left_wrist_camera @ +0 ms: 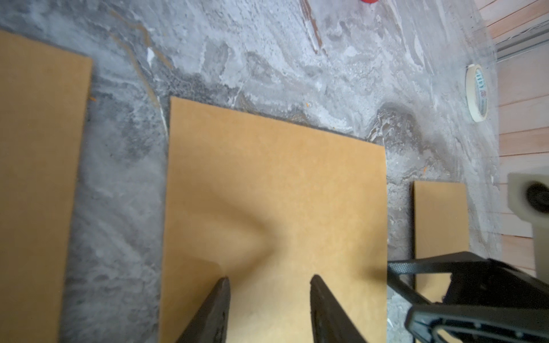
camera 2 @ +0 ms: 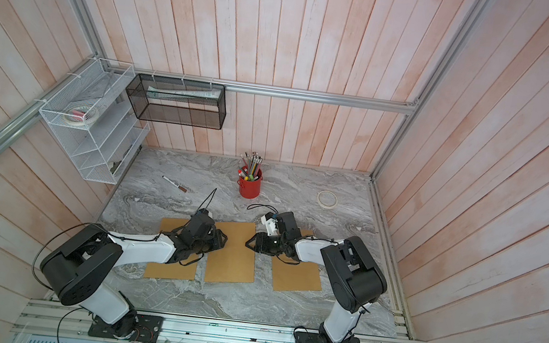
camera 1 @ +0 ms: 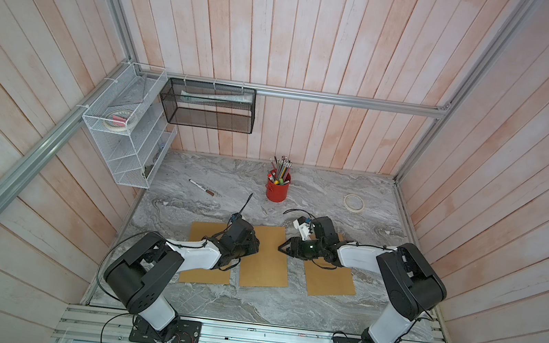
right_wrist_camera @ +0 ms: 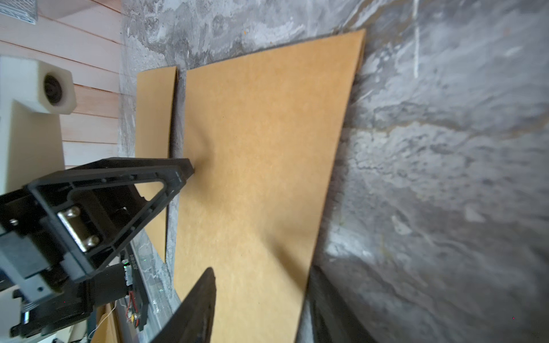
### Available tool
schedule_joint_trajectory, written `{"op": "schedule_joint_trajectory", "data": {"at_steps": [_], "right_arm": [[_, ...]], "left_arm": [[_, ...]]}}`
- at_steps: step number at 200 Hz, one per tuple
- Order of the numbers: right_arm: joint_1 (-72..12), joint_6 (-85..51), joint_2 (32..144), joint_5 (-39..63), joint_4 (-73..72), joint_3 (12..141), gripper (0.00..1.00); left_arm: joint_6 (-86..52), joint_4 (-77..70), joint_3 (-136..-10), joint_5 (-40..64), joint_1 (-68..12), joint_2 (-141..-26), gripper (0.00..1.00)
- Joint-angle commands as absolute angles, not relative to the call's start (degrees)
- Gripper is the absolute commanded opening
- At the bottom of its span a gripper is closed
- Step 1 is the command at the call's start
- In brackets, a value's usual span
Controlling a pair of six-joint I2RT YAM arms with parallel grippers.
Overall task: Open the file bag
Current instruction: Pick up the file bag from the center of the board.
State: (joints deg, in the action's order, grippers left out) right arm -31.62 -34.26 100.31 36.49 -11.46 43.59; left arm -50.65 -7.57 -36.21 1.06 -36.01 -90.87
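3 brown bags lie flat on the table (camera 1: pixel 283 310), all on my side of the cup (camera 1: pixel 277 191). The middle bag (camera 1: pixel 265 261) sits straight in front of the cup, toward my bases. The left bag (camera 1: pixel 205 275) and right bag (camera 1: pixel 330 280) flank it, each with a strip of bare table between.

My left gripper (left_wrist_camera: pixel 270 279) is at the middle bag's left edge, on the near side of the cup. Its 2 fingers stand partly apart, tips low over the brown paper. Nothing sits between them but the bag's flat face, so they have no hold. The paper shows a soft dent just ahead of the tips. I cannot tell whether the tips press it.

My right gripper (right_wrist_camera: pixel 261 273) faces the left one from the bag's right edge, also partly open and holding nothing. In the right wrist view 1 finger is over the paper, and the other is at the edge of the bag.

A marker (camera 1: pixel 201 187) lies left of the cup, and a tape roll (camera 1: pixel 354 202) lies right of it. A white rack (camera 1: pixel 127 131) and a black basket (camera 1: pixel 209 106) hang on the walls, left of the cup and higher.
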Motion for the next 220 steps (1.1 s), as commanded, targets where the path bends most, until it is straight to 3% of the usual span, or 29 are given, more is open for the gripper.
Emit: {"op": "schedule_joint_trajectory", "data": {"at_steps": [1, 43, 131, 175, 200, 220], "right_arm": [[-32.6, -36.1, 100.4, 44.3, -16.7, 43.0, 0.46], [-32.3, -38.5, 100.3, 47.3, -20.7, 42.5, 0.35], [-32.0, -45.3, 104.3, 48.9, -28.0, 42.3, 0.29], [-32.0, -43.4, 105.2, 47.0, -24.7, 43.6, 0.14], [-32.1, -40.9, 104.0, 44.6, -20.9, 44.4, 0.00], [-32.0, -39.5, 102.1, 42.6, -19.2, 44.6, 0.00]], "left_arm": [[-51.5, -3.3, -34.2, 2.2, -36.2, -93.8, 0.47], [-52.2, -4.9, -33.3, 2.8, -36.2, -94.5, 0.46], [-53.0, -7.1, -32.3, 4.0, -36.2, -95.2, 0.46], [-53.2, -7.1, -32.8, 4.2, -36.2, -94.7, 0.47], [-52.9, -5.7, -34.8, 4.0, -36.1, -93.3, 0.56], [-51.5, -2.4, -38.0, 2.7, -36.1, -91.8, 0.68]]}}
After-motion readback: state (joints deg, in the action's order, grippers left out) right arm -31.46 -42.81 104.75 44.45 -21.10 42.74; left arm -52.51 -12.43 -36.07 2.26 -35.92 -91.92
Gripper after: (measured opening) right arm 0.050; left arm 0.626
